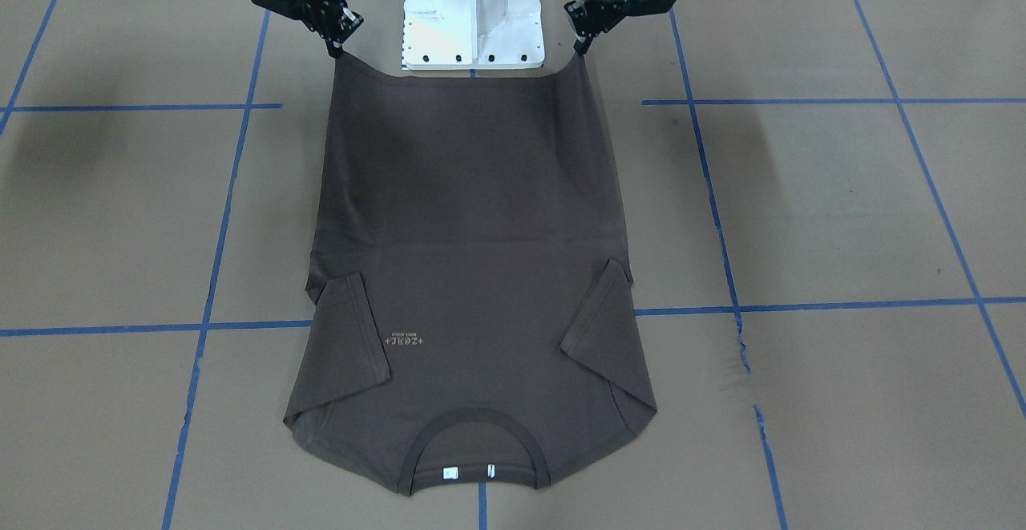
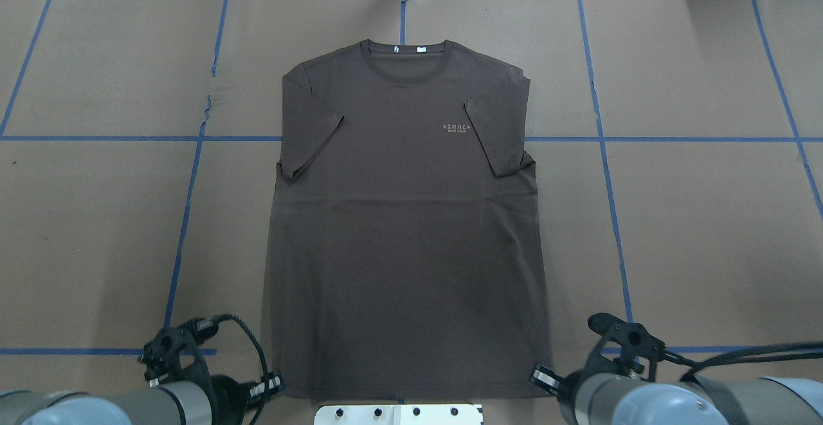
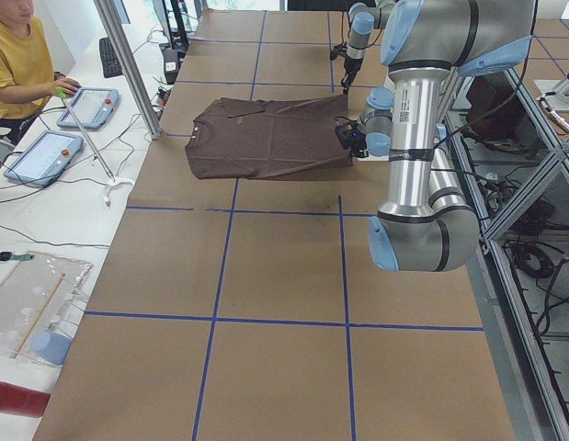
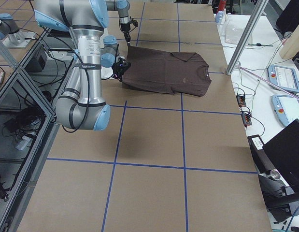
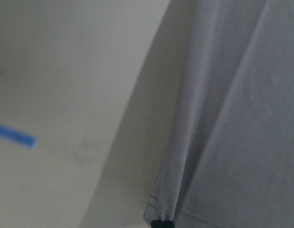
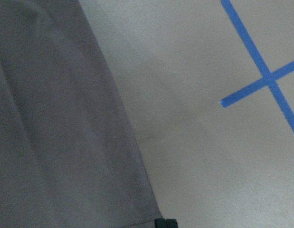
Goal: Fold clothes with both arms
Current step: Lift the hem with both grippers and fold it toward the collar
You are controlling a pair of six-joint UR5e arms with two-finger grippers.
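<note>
**Both grippers hold the shirt's hem corners**

The left gripper [image 2: 278,383] pinches the near hem corner of the T-shirt [image 2: 405,219], its jaws clenched on the cloth. The shirt lies chest-up on the brown table [image 2: 694,232], sleeves tucked inward, collar [image 1: 474,418] at the far end, hem beside the white base [image 1: 473,9]. The right gripper [image 2: 539,375] grasps the other corner. Its tips are mostly hidden, but they look closed on the fabric.

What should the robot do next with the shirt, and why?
Probably carry the hem forward toward the collar. The left gripper and right gripper each pinch a lifted bottom corner of the T-shirt, and both sleeves are already folded in, so folding it in half looks next.
</note>
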